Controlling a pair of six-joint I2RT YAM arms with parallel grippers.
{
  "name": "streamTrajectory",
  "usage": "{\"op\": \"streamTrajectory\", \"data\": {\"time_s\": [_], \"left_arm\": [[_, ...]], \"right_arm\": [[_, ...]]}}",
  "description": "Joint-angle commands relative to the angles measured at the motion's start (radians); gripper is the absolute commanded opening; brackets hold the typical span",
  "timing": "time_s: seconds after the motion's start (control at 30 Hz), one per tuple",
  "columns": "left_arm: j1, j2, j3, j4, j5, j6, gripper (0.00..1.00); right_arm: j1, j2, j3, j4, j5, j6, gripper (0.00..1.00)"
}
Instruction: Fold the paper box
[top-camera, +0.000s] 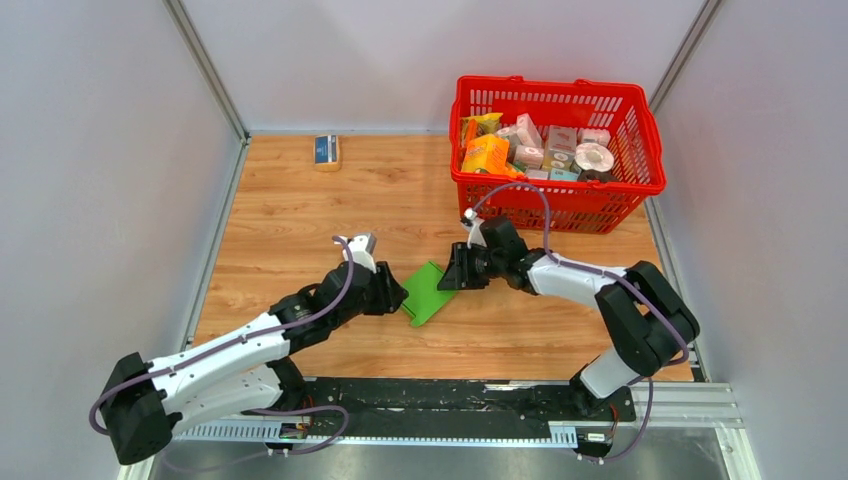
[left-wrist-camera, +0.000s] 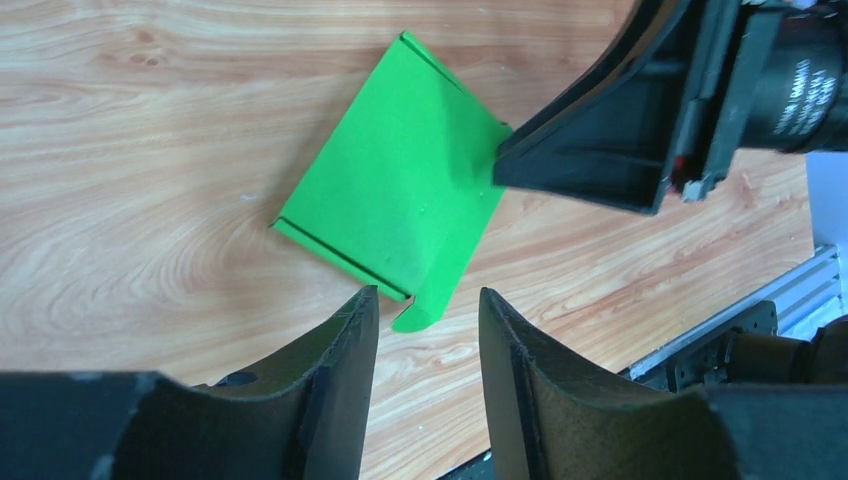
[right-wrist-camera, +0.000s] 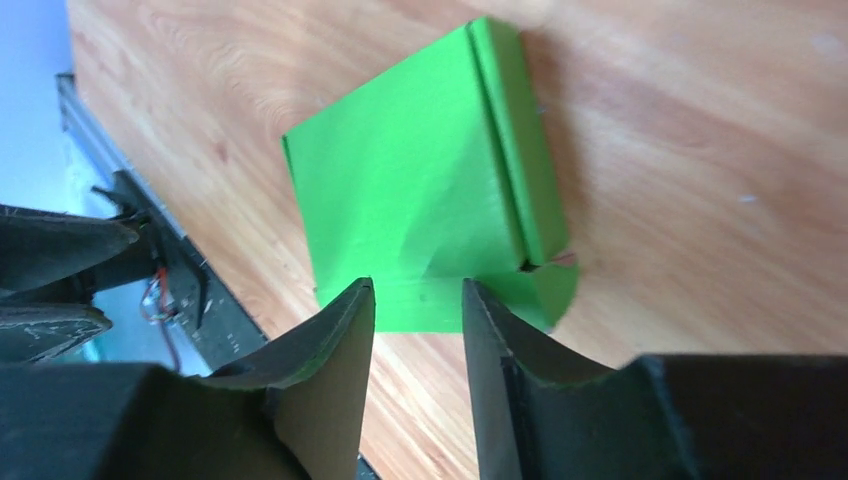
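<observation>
The paper box (top-camera: 428, 292) is a bright green blank lying mostly flat on the wooden table, with narrow folded flaps along two edges. My left gripper (top-camera: 395, 298) is open just left of it. In the left wrist view the box (left-wrist-camera: 400, 190) lies just past my open left gripper (left-wrist-camera: 425, 292), a rounded tab near the gap. My right gripper (top-camera: 445, 275) is open at the box's right edge and shows in the left wrist view (left-wrist-camera: 580, 165). In the right wrist view the box (right-wrist-camera: 410, 190) lies under my open right gripper (right-wrist-camera: 418, 285). Neither gripper holds anything.
A red basket (top-camera: 560, 208) full of orange and pink packages stands at the back right. A small blue-and-tan box (top-camera: 326, 151) lies at the back left. Grey walls close in both sides, and a metal rail (top-camera: 450, 400) runs along the near edge.
</observation>
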Motion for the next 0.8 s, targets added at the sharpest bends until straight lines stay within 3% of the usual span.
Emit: {"op": "streamTrajectory", "data": {"time_s": [0.0,0.2,0.43,0.67,0.77], "left_arm": [[0.019,-0.066,-0.042,-0.083,0.012,-0.005,0.52],[0.054,-0.092,-0.162,0.035,0.083,-0.120,0.61],[0.072,-0.079,-0.222,0.138,0.106,-0.247,0.63],[0.126,-0.091,-0.300,0.249,0.158,-0.382,0.68],[0.145,-0.063,-0.323,0.302,0.173,-0.419,0.68]], "right_arm": [[-0.013,-0.065,0.078,-0.127,0.141,-0.167,0.46],[-0.013,0.004,0.135,-0.140,0.170,-0.189,0.48],[-0.013,0.068,0.134,-0.104,0.172,-0.175,0.38],[-0.012,0.070,0.056,-0.052,0.169,-0.150,0.36],[-0.013,0.081,0.042,-0.032,0.175,-0.139,0.29]]}}
